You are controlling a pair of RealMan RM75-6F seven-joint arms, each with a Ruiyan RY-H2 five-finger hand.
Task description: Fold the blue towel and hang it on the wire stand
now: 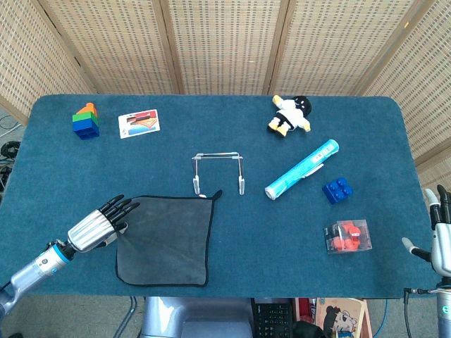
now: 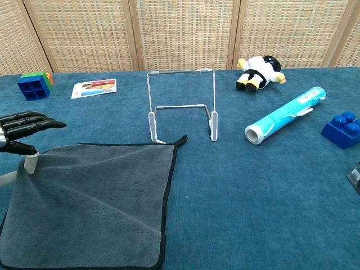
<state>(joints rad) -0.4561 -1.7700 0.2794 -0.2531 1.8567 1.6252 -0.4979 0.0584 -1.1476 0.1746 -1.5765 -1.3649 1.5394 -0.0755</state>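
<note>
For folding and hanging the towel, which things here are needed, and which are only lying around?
Needed:
towel
wire stand
left hand, pinching the towel's corner

Lying around:
stacked blocks
picture card
plush toy
blue-white tube
blue brick
clear box of red pieces

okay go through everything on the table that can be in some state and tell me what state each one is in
towel: spread flat, unfolded, not on the stand
wire stand: upright, bare
left hand: pinching the towel's left edge
right hand: open, holding nothing, at the table's right edge
tube: lying on its side
plush toy: lying down
</note>
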